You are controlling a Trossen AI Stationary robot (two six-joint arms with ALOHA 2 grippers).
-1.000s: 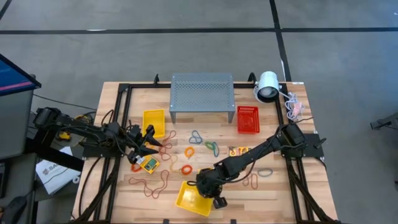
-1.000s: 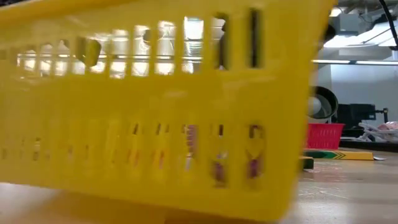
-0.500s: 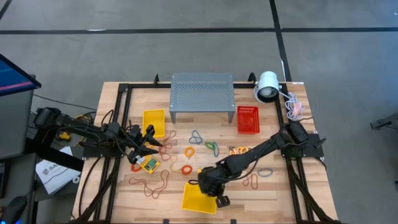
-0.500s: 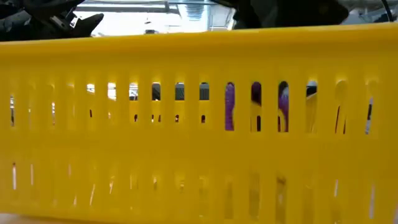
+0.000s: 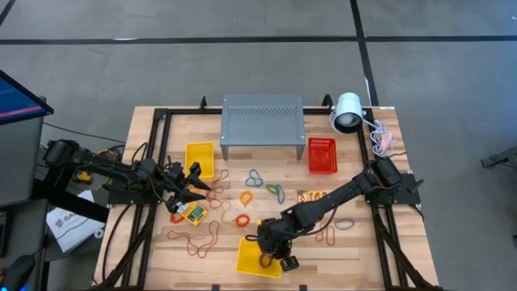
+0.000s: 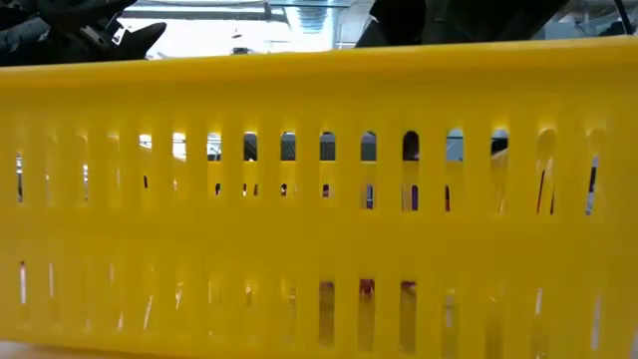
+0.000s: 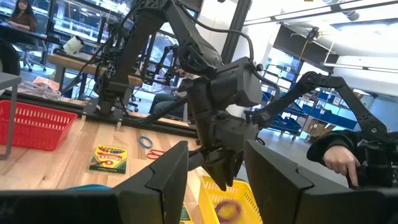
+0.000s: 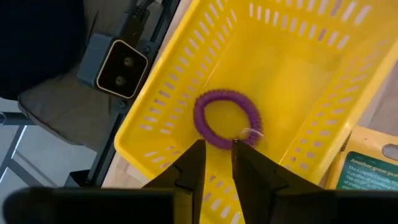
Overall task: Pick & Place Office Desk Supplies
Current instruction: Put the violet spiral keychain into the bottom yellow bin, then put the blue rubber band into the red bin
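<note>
A yellow slotted basket (image 5: 257, 257) stands at the table's near edge, and its wall (image 6: 319, 199) fills the low view. A purple coiled ring (image 8: 227, 118) lies on the basket's floor. My right gripper (image 8: 216, 160) hangs just above it, pointing down into the basket, fingers a little apart with nothing between them. Crayon boxes (image 5: 192, 212) (image 5: 309, 196) and rubber bands (image 5: 202, 240) (image 5: 275, 192) lie flat on the wood. At the table's left, my left gripper (image 5: 196, 184) waits open.
At the far side stand a grey perforated stand (image 5: 262, 125), a white lamp (image 5: 347, 111), a red basket (image 5: 321, 155) and a second yellow basket (image 5: 199, 159). A crayon box (image 8: 367, 168) lies right beside the near basket. A person's hand (image 7: 339, 158) shows beyond the table.
The yellow basket, tilted and skewed a second ago, has settled level at the near edge and shifted slightly toward the right. The purple ring, which showed high behind the basket's slots half a second ago, has dropped to the basket's floor.
</note>
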